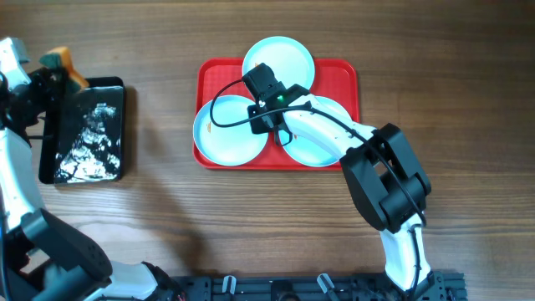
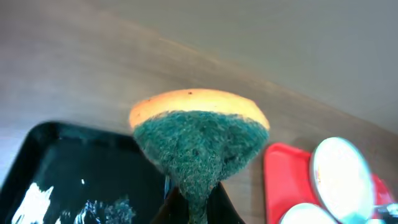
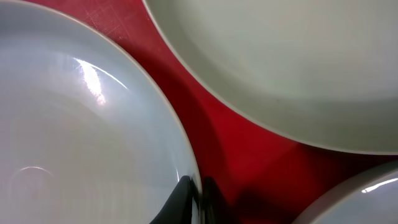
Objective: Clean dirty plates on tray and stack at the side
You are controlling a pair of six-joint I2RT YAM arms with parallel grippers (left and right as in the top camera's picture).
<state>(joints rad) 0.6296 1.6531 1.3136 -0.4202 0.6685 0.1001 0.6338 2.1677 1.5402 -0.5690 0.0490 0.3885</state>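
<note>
- Right gripper (image 1: 266,107) (image 3: 194,190) hangs low over the red tray (image 1: 209,73) (image 3: 208,118), above the spot where the three dirty plates (image 1: 224,135) crowd together.
- In its wrist view, the two dark fingertips (image 3: 177,202) sit close together. One is inside the rim of a glossy plate (image 3: 74,124), and the other is outside it, over bare red tray.
- The rim fills the narrow gap between them, so we log this as pinching the plate's edge.
- We cannot tell which of the three plates in the overhead view this one is.
- Ahead of the fingertips and to one side lies a duller, shaded plate (image 3: 280,68). A sliver of a third plate (image 3: 367,196) shows low on the same side.
- All three plates lie in the tray.
- Left gripper (image 1: 57,73) (image 2: 198,208) is well apart from the red tray and clamps a sponge (image 1: 62,60) (image 2: 199,146).
- The sponge's green scouring face is toward the camera, with its orange back beyond. It is squeezed narrow at the jaws and fans out past them.
- A black tray (image 1: 122,125) (image 2: 37,134) lies just beneath and beside this gripper, wet and glinting, on the wood tabletop (image 1: 251,226).
</note>
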